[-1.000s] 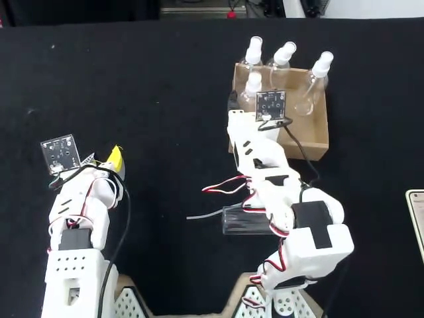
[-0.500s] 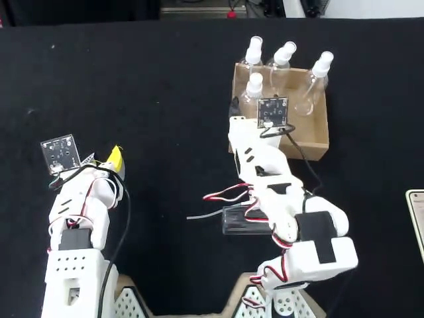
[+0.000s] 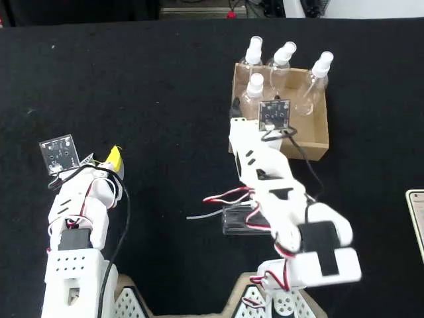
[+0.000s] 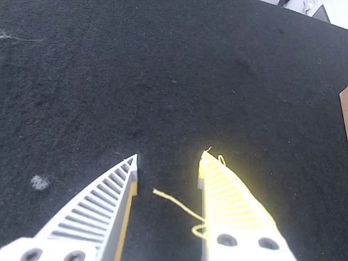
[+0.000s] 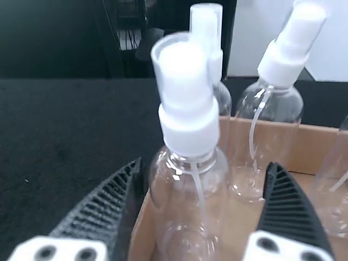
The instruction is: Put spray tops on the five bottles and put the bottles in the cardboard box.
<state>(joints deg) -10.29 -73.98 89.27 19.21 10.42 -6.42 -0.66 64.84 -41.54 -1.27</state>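
A cardboard box (image 3: 317, 136) sits on the black table, right of centre toward the back. Several clear bottles with white spray tops stand in it, among them one at the near-left corner (image 3: 254, 85) and one at the back (image 3: 285, 53). In the right wrist view, that near-left bottle (image 5: 185, 125) stands upright between the fingers of my right gripper (image 5: 204, 165), which is open with a gap on one side. A clear rectangular case lies under the right arm, a thin tube (image 3: 199, 215) beside it. My left gripper (image 4: 169, 157) is open over bare cloth at the left (image 3: 114, 159).
A white flat object (image 3: 416, 222) lies at the table's right edge. The table's far edge meets dark room clutter. Wide bare cloth lies between the two arms and left of the box.
My right arm has drawn slightly back and to the right from the box; the near-left bottle stays standing. The left arm has not moved.
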